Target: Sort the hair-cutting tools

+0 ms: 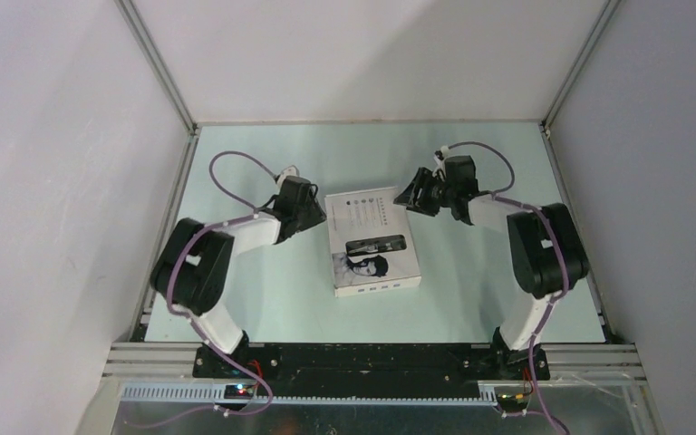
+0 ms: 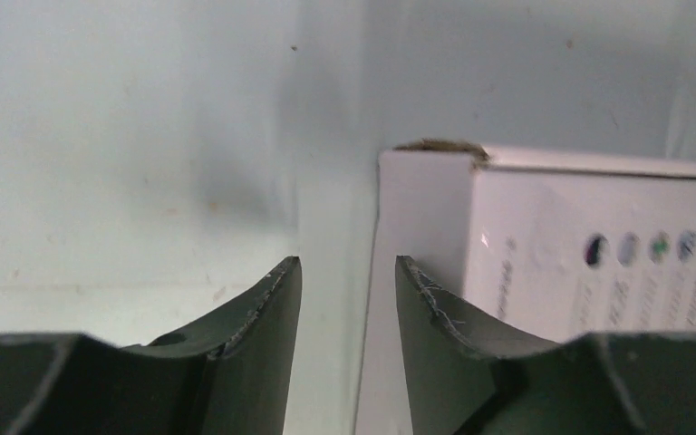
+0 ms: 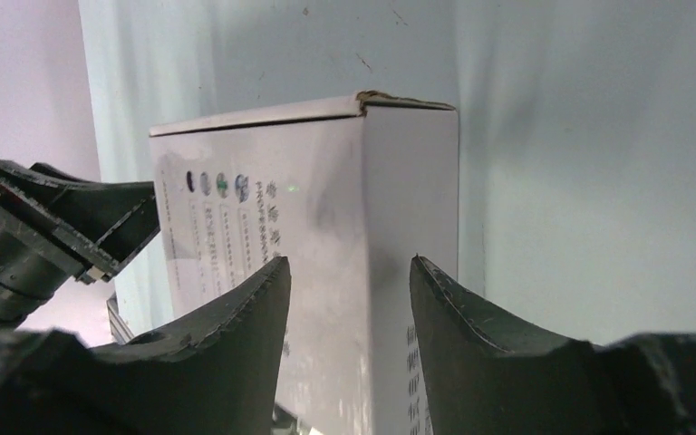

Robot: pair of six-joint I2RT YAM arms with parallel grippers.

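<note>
Now the left arm [image 1: 254,234] and right arm [image 1: 544,245] bend inward over the worktop [image 1: 263,304], each reaching a far corner of the shut white box [image 1: 373,272] at centre. Both pairs of jaws are spread and empty. The hair-cutting tools are out of sight.

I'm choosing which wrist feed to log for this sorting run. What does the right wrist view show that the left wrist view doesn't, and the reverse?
Only the right wrist view: the left gripper, reaching in on the far side of the white box. Only the left wrist view: a wide stretch of table left of the box. Both: the box's printed lid with its row of coloured dots, a frayed far corner, and that camera's own dark fingers standing apart. Neither shows any hair-cutting tool.
</note>
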